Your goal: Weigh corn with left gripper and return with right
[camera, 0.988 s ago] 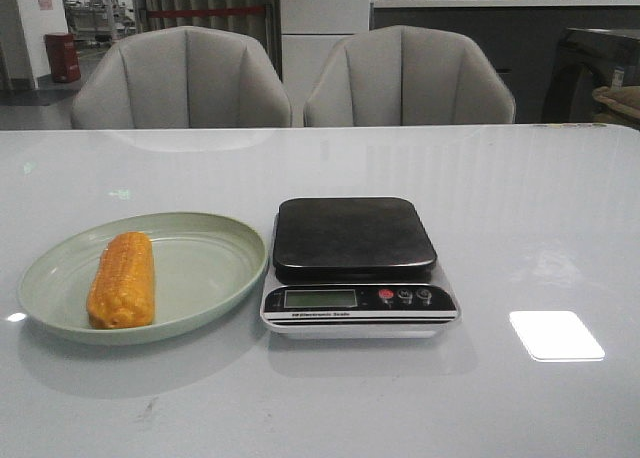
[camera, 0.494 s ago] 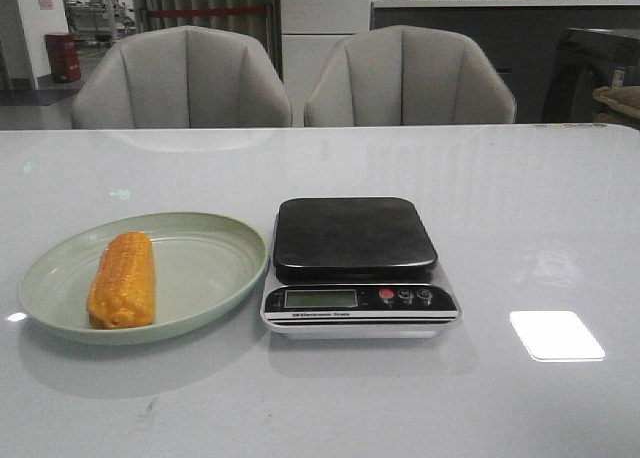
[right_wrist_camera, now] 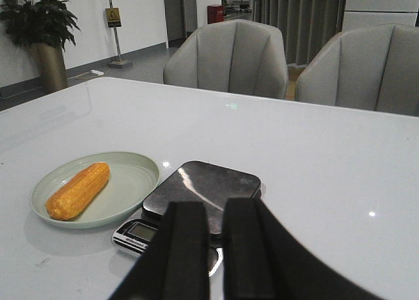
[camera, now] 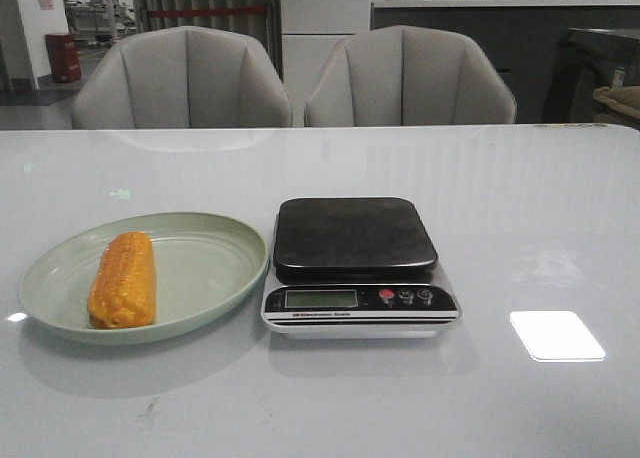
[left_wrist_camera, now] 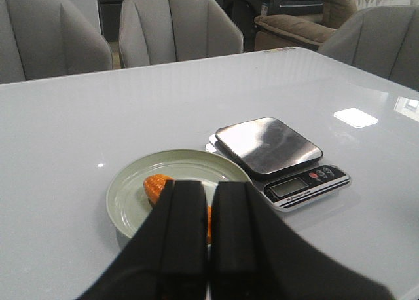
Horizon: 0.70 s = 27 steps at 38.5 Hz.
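Observation:
The corn (camera: pixel 122 280) is an orange-yellow cob lying lengthwise on the left half of a pale green plate (camera: pixel 205 268). A digital scale (camera: pixel 353 236) with a dark, bare platform stands just right of the plate. Neither gripper shows in the front view. In the left wrist view my left gripper (left_wrist_camera: pixel 210 184) is shut and empty, held above and short of the plate (left_wrist_camera: pixel 127 202), hiding part of the corn (left_wrist_camera: pixel 156 185). In the right wrist view my right gripper (right_wrist_camera: pixel 216 205) is partly shut and empty, held short of the scale (right_wrist_camera: pixel 203 185); the corn (right_wrist_camera: pixel 78 190) lies beyond to one side.
Two grey chairs (camera: pixel 180 78) (camera: pixel 408 76) stand behind the far edge of the glossy white table (camera: pixel 520 208). A bright light patch (camera: pixel 556 335) reflects on the table right of the scale.

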Each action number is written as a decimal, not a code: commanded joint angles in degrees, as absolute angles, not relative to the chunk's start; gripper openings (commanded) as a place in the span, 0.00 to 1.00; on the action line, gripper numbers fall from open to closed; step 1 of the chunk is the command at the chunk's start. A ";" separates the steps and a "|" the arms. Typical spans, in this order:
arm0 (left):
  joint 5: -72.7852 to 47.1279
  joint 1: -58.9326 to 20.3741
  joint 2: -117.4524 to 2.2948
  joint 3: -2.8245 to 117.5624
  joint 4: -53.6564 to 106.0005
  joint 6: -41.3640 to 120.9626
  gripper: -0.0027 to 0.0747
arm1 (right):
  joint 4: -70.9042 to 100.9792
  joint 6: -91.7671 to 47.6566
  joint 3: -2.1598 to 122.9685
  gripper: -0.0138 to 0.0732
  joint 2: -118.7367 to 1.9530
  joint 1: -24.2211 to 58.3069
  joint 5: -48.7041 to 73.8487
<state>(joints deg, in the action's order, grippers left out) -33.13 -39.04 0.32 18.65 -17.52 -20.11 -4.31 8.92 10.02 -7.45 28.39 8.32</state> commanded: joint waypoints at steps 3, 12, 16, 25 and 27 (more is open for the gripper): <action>-27.95 -35.34 1.40 19.16 -14.82 -16.15 0.19 | -4.97 8.39 11.52 0.42 -7.93 27.99 3.65; -17.67 -21.41 1.40 13.18 -3.53 -0.67 0.19 | -4.97 8.39 11.52 0.42 -7.93 27.99 3.65; -11.70 -15.67 1.50 9.54 -2.56 -0.77 0.19 | -4.97 8.39 11.52 0.42 -7.93 27.99 3.65; 2.29 -7.46 1.51 0.16 -2.55 -0.88 0.19 | -4.97 8.39 11.52 0.42 -7.93 27.99 3.65; 5.37 -6.21 1.51 -1.88 -2.55 -0.88 0.19 | -4.97 8.39 11.52 0.42 -7.93 27.99 3.65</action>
<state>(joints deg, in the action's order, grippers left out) -5.27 -7.76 0.32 -0.41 -3.17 -0.95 -4.31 8.92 10.02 -7.45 28.39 8.32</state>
